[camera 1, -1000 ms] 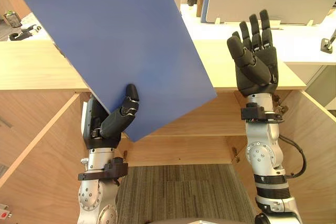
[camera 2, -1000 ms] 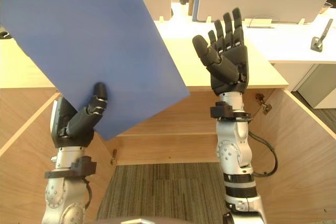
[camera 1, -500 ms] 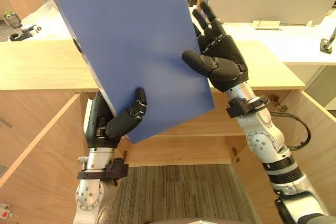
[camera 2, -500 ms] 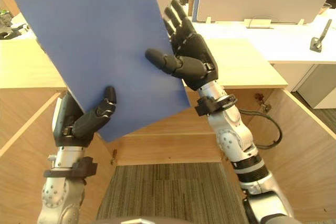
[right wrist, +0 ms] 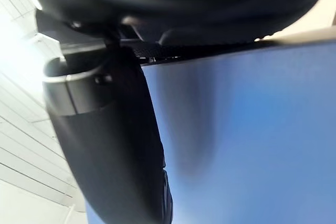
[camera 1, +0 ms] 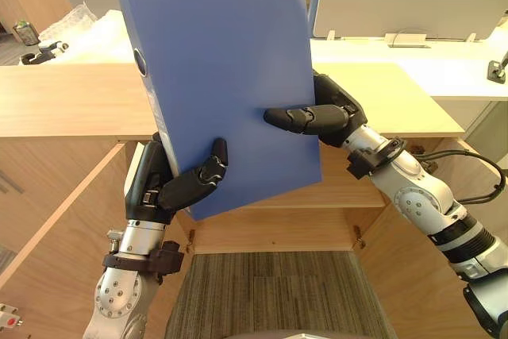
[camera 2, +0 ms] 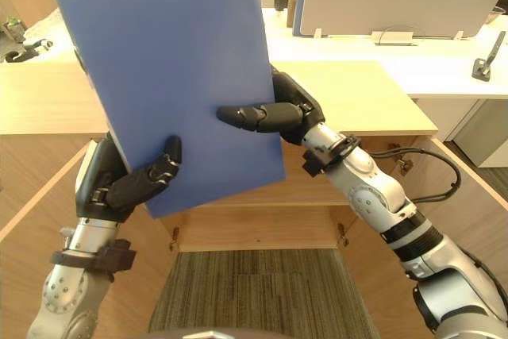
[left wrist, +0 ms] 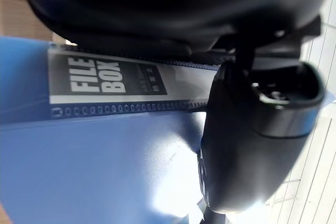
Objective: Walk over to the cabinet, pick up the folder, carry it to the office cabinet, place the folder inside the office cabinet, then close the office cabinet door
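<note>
- "FILE BOX" stands in white capitals on a dark grey label [left wrist: 105, 80] along the spine of the blue folder [left wrist: 79, 171], seen in the left wrist view.
- Smaller print beside it on the same label is too small to read.

Light wooden cabinet top [camera 1: 63, 101] across the middle; striped grey carpet [camera 1: 270, 291] beneath; behind, white desk [camera 1: 429, 61] bearing a grey partition panel [camera 1: 405, 5].

One blue folder [camera 1: 230, 77]. Two dark hands: left hand [camera 1: 178, 190], right hand [camera 1: 321, 117]. One wooden cabinet [camera 1: 63, 101], two open doors [camera 1: 48, 228]. Two grey desk partitions [camera 1: 413, 5].
</note>
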